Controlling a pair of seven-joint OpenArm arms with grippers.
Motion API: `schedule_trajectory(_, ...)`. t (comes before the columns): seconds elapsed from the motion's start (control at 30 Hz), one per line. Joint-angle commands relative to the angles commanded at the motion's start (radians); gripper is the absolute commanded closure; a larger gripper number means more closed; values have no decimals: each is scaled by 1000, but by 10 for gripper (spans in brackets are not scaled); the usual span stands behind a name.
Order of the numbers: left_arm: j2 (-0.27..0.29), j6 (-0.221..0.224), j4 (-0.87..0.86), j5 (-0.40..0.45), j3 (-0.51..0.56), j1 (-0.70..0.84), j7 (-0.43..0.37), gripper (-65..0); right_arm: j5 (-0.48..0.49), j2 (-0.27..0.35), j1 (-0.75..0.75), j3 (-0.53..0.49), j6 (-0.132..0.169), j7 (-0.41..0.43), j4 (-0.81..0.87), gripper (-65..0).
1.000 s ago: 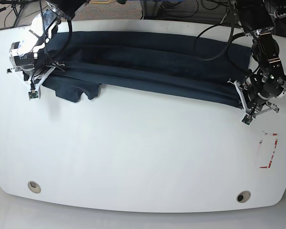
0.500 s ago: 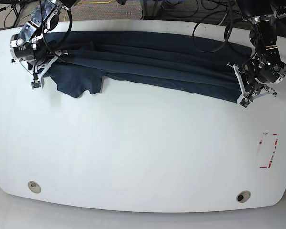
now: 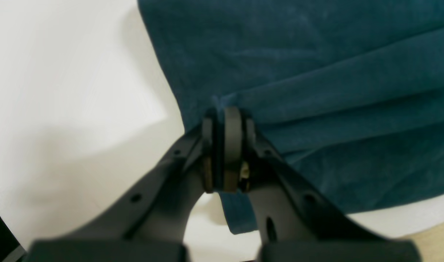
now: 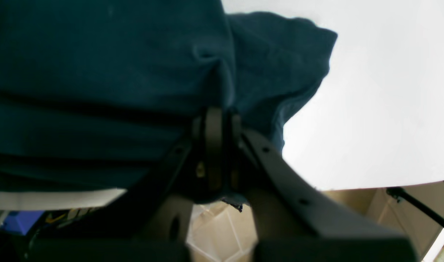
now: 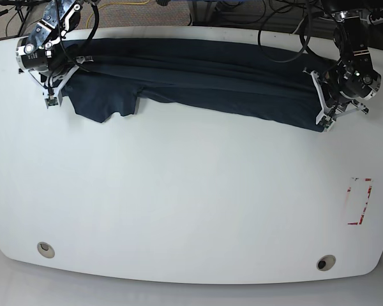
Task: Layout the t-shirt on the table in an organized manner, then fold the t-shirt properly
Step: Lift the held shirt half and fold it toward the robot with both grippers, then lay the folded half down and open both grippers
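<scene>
The dark navy t-shirt (image 5: pixel 204 76) lies stretched in a long folded band along the far edge of the white table (image 5: pixel 191 204). One sleeve hangs toward me at its left end. My left gripper (image 5: pixel 322 115) is shut on the shirt's right end; the left wrist view shows its tips (image 3: pixel 225 112) pinching a fold of the fabric (image 3: pixel 316 72). My right gripper (image 5: pixel 59 86) is shut on the shirt's left end; the right wrist view shows its tips (image 4: pixel 216 116) clamped on bunched cloth (image 4: pixel 98 72).
Two round grey grommet holes (image 5: pixel 46 249) (image 5: pixel 325 262) sit near the table's front edge. A red-white tape rectangle (image 5: pixel 359 201) is at the right. Cables and dark gear lie beyond the far edge. Floor shows past the table edge in the right wrist view.
Both grippers have moved toward the far edge of the table, drawing the shirt back with them. The shirt band now lies higher and straighter.
</scene>
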Motion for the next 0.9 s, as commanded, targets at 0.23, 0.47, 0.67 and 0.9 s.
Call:
schedule_trajectory(0.23,-2,0,0,0,0,3,34,-310,2,0,-8,0,0,2,0,-287)
schedule_trajectory(0.47,2,0,74,-11,-26,-12,64,-356,112,-2,-2,2,0,74,3,-387)
schedule_trajectory(0.67,6,0,147,-66,-72,-75,184,-357,288,-2,9,2,0,123,2,-371)
schedule_trajectory(0.9,9,0,133,-121,-124,-132,256,-353,331,-20,14,0,0,126,-14,-371)
